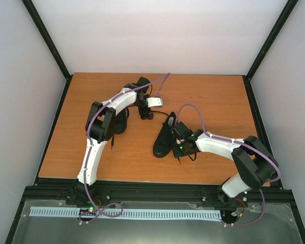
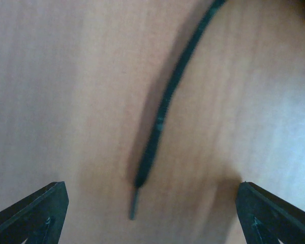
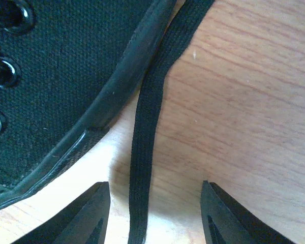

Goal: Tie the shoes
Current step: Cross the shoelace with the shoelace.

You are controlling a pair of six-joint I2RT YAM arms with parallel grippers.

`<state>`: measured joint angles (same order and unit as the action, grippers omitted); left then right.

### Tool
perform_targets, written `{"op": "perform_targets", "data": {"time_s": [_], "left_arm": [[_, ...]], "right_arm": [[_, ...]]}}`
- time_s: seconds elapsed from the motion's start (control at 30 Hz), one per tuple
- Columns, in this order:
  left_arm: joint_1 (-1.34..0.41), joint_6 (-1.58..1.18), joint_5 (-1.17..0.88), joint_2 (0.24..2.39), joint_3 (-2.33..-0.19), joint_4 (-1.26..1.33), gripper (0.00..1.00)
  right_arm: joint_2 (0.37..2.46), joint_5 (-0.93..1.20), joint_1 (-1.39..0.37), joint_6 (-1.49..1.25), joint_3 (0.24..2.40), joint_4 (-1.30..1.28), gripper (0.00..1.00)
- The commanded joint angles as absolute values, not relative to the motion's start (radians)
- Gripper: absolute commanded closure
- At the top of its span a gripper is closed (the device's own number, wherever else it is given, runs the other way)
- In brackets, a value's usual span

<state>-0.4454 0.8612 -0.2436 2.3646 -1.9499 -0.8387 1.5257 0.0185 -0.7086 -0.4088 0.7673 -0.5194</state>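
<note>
The left end effector (image 2: 151, 188) stands wide open over the brown wooden bench (image 1: 213, 101) and holds nothing. The free end of a thin black lace (image 2: 160, 117) lies on the wood ahead of it. The stiff tip of the lace reaches just into the gap and touches neither finger.

The right end effector (image 3: 155, 185) is partly open, with nothing gripped. A flat black woven lace (image 3: 145, 127) runs straight through the gap between its fingers, clear of both. Just ahead and to one side sits a black canvas low-top sneaker (image 3: 56, 86), its rubber edge beside that lace.

Seen from above, the second black sneaker (image 1: 122, 122) lies beside the left end effector, on the side away from the other arm, partly hidden under the left arm.
</note>
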Motion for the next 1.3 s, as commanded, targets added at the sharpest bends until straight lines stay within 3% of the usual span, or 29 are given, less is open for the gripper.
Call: {"op": "perform_targets", "data": {"time_s": [0.0, 0.13, 0.23, 0.3, 0.33, 0.43, 0.63, 0.8, 0.93, 1.1, 1.27], "left_arm": [[-0.454, 1.007, -0.163, 2.417, -2.056, -0.815, 0.07], [-0.472, 1.037, -0.137, 2.468, -2.077, -0.842, 0.08], [-0.484, 1.065, -0.145, 2.484, -2.073, -0.885, 0.17], [-0.491, 1.071, -0.155, 2.488, -2.071, -0.922, 0.36], [-0.492, 1.071, -0.169, 2.486, -2.073, -0.945, 0.49], [-0.491, 1.013, -0.21, 2.456, -2.047, -0.959, 0.97], [-0.441, 0.826, -0.235, 2.24, -1.794, -0.843, 0.99], [-0.437, 0.756, -0.367, 1.983, -1.509, -0.845, 0.99], [-0.538, 0.654, -0.375, 1.911, -1.318, -0.75, 0.99], [-0.629, 0.525, -0.348, 1.956, -1.316, -0.718, 0.99], [-0.63, 0.46, -0.452, 1.95, -1.295, -0.679, 0.99]], "right_arm": [[1.566, 0.024, -0.72, -0.434, 0.754, -0.522, 0.51], [1.568, -0.02, -0.718, -0.431, 0.771, -0.563, 0.59], [1.557, -0.025, -0.718, -0.43, 0.776, -0.579, 0.72], [1.546, -0.03, -0.718, -0.432, 0.774, -0.584, 0.92], [1.539, -0.04, -0.718, -0.434, 0.775, -0.589, 0.97], [1.502, -0.108, -0.717, -0.444, 0.777, -0.619, 0.97], [1.336, -0.185, -0.629, -0.427, 0.76, -0.643, 0.97], [1.227, 0.002, -0.463, -0.388, 0.74, -0.529, 0.97], [1.301, 0.168, -0.449, -0.395, 0.743, -0.383, 0.97], [1.477, 0.245, -0.449, -0.413, 0.788, -0.272, 0.97], [1.503, 0.292, -0.451, -0.43, 0.78, -0.193, 0.97]]}}
